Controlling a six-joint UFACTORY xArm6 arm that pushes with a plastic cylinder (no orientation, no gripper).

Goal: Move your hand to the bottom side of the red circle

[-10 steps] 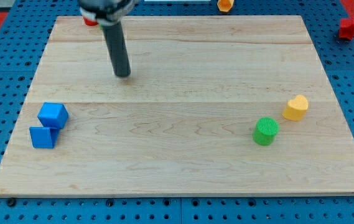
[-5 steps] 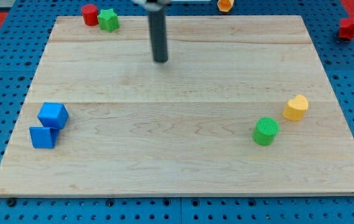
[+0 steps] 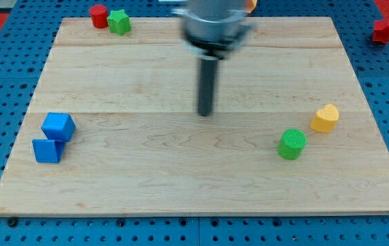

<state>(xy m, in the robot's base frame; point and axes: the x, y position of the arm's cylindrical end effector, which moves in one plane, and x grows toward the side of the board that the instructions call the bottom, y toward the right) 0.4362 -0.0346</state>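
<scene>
The red circle (image 3: pixel 98 15) is a small red cylinder at the wooden board's top left edge, touching a green star block (image 3: pixel 119 22) on its right. My tip (image 3: pixel 205 113) is near the middle of the board, far to the right of and below the red circle. It touches no block.
Two blue blocks (image 3: pixel 58 126) (image 3: pixel 47 150) sit together at the left edge. A green cylinder (image 3: pixel 292 144) and a yellow heart block (image 3: pixel 325 118) lie at the right. An orange block (image 3: pixel 249 5), partly hidden by the arm, and a red block (image 3: pixel 383 31) lie off the board at the top.
My tip has swung from the upper left, near the red circle, rightward and then down toward the board's middle. No block has moved.
</scene>
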